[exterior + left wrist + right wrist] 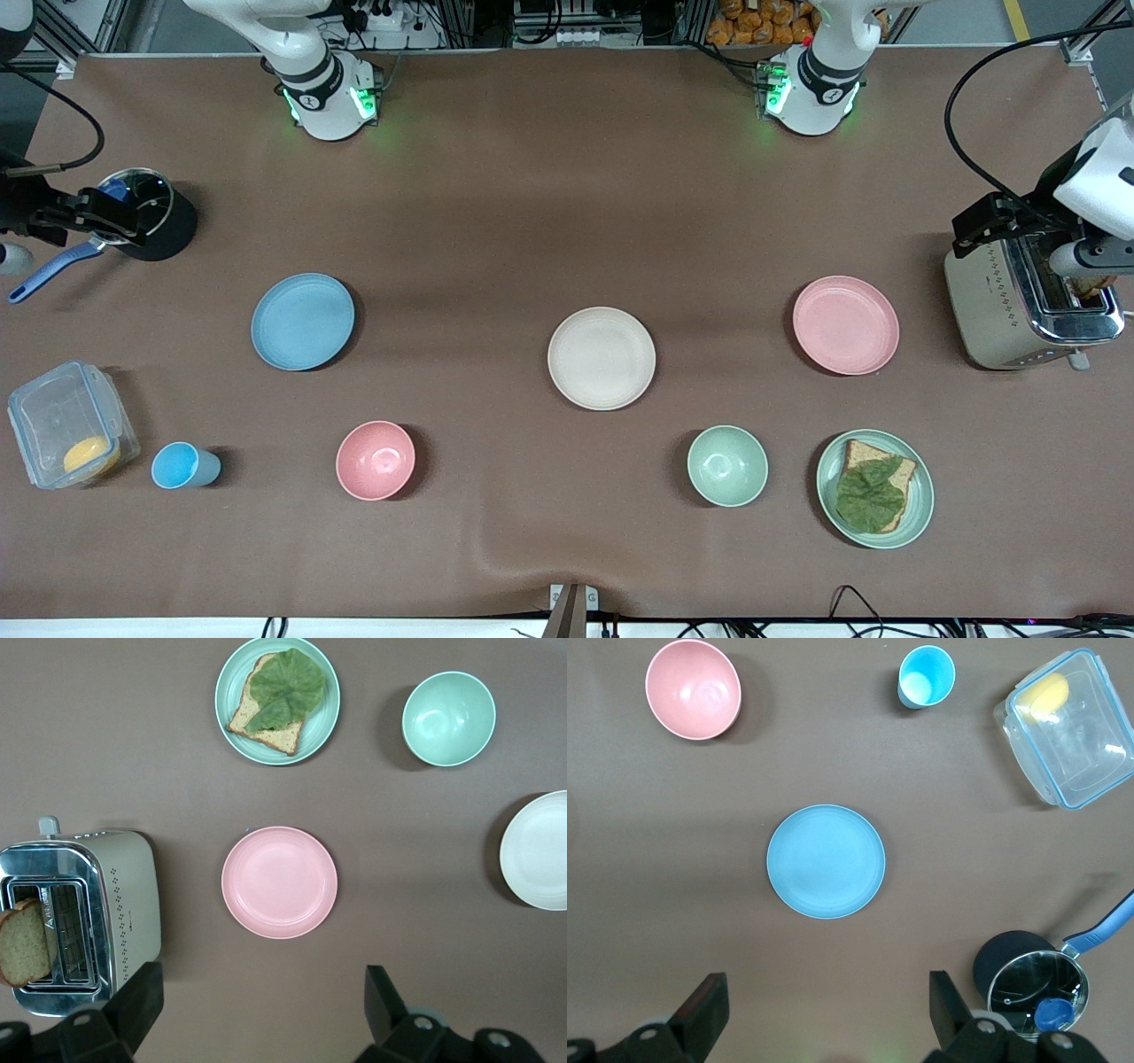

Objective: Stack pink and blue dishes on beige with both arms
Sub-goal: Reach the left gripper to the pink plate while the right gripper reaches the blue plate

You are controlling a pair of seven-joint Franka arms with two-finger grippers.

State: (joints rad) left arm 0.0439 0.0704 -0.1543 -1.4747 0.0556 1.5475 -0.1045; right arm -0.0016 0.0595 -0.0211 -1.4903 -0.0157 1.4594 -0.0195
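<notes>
Left wrist view, pink plate (279, 881) beneath open jaws

Beige plate (601, 358) lies between two plates (302, 321).

no legible text, only unreadable lettering on the toaster's outer body

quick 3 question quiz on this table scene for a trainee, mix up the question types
1. True or false: the pink plate already lies on the beige plate.
2. Which lies nearer the right arm's end of the table? A) blue plate B) green bowl
3. Fill in: the left gripper and right gripper both stand ____.

Key: 1 false; 2 A; 3 open
</notes>
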